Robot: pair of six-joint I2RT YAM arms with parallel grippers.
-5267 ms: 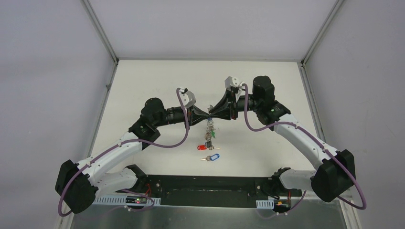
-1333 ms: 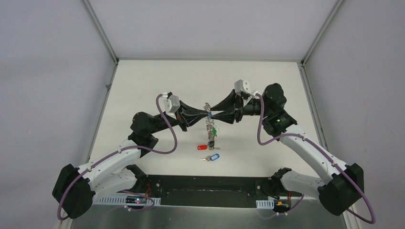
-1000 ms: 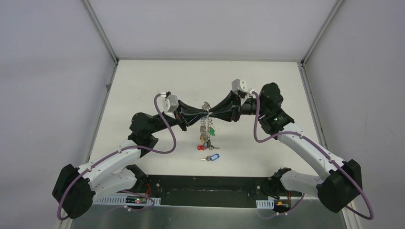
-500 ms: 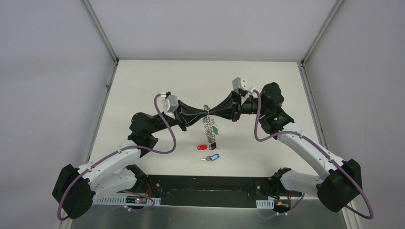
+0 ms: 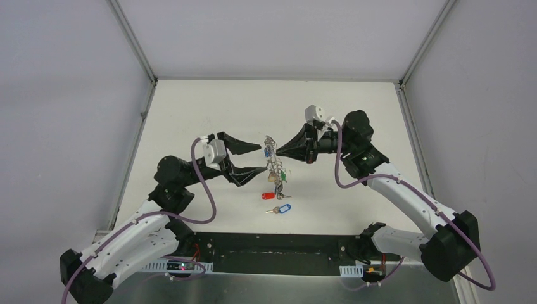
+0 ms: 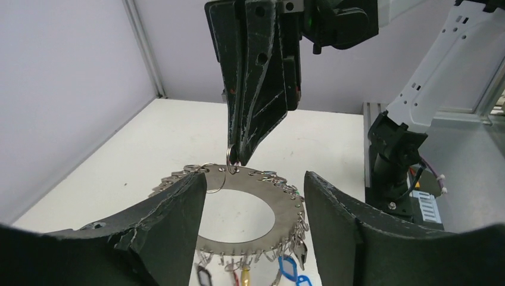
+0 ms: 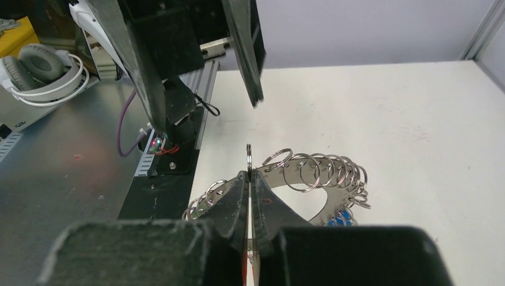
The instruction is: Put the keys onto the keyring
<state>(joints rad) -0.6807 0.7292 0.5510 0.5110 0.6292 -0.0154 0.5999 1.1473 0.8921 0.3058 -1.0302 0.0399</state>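
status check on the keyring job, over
Left gripper open, off the keyring. Right gripper shut on its rim, ring hanging. Red-tagged key and blue-tagged key loose on table. Nothing blocking.

Keyring (image 5: 273, 166) hangs between left tool (image 5: 262, 157) and right tool (image 5: 279, 152), keys (image 5: 279, 208) on the table (image 5: 190, 114) before it.
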